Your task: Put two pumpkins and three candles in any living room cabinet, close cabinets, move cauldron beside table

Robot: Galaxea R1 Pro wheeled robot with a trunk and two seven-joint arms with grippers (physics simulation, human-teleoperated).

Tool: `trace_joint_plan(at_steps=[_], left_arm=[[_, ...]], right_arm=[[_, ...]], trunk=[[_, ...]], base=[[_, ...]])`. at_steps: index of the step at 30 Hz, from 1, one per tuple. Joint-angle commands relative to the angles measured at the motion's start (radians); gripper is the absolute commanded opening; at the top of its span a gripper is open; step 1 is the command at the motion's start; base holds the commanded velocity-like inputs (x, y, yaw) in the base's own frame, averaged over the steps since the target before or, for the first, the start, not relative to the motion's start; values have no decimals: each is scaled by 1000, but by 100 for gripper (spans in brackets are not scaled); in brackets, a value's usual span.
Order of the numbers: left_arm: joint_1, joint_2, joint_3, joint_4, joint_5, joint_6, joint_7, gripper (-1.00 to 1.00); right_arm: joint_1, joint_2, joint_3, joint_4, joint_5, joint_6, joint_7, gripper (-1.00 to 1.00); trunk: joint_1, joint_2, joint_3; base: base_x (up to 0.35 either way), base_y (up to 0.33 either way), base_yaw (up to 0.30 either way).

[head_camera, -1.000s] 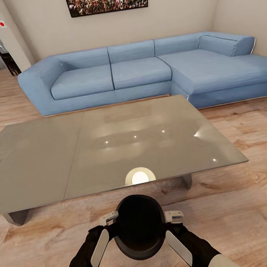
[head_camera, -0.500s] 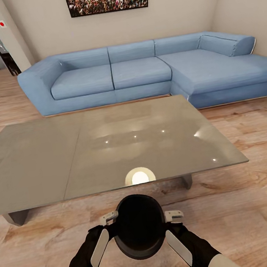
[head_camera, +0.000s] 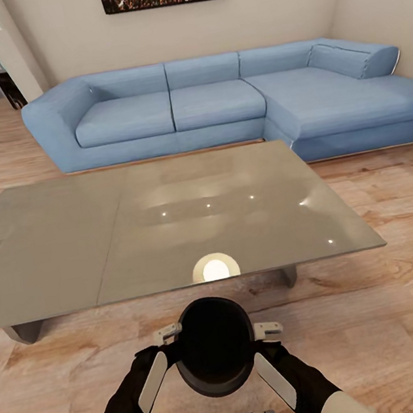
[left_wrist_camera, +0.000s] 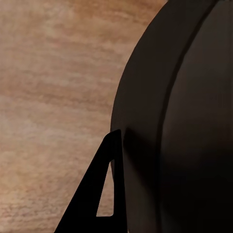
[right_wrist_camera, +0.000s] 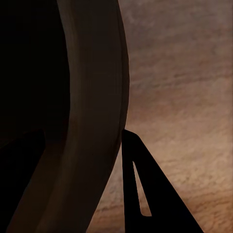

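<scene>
Your head view gives the whole room: the black round-bodied cauldron (head_camera: 215, 346) sits low in the centre of the frame, mouth toward the camera, held between both arms above the light wooden plank floor (head_camera: 397, 330) and just short of the near edge of the low grey glossy bench (head_camera: 169, 225), with the blue corner sofa (head_camera: 217, 102) across the upper half. Your wrist views add the contact instead. In the left wrist view, one dark triangular finger (left_wrist_camera: 99, 194) lies against the smooth black outer wall of the cauldron (left_wrist_camera: 184, 126); in the right wrist view, a finger (right_wrist_camera: 143, 194) stands just outside the thick rim (right_wrist_camera: 97, 121), beside the dark hollow. So your left claw (head_camera: 168, 336) grips the pot's left rim and your right claw (head_camera: 268, 333) its right rim, each closed on the wall, and the pot hangs between them.
</scene>
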Motion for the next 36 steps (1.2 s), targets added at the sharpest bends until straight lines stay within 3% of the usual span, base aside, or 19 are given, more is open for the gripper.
trace_joint_plan(at_steps=[1, 13, 14, 26, 27, 36], left_arm=[[0, -4, 0, 27, -9, 5, 10, -100], [0, -4, 0, 26, -9, 5, 10, -100], [0, -4, 0, 26, -9, 5, 10, -100], [0, -4, 0, 26, -9, 5, 10, -100], [0, -4, 0, 26, -9, 5, 10, 100], [0, -4, -1, 27, -9, 5, 10, 100]], right_arm=[[1, 0, 2, 6, -3, -12, 36, -100], [1, 0, 2, 6, -3, -13, 36, -100], [1, 0, 2, 6, -3, -13, 36, 100], [1, 0, 2, 6, -3, -12, 35, 100], [1, 0, 2, 6, -3, -12, 35, 100], [1, 0, 2, 6, -3, -12, 35, 100]], trunk=[[14, 0, -1], [14, -1, -9], [14, -1, -9], [14, -1, -9], [14, -1, -9], [11, 1, 18]], base=[[0, 0, 0], [0, 0, 0], [0, 0, 0], [0, 0, 0], [0, 0, 0], [0, 0, 0]])
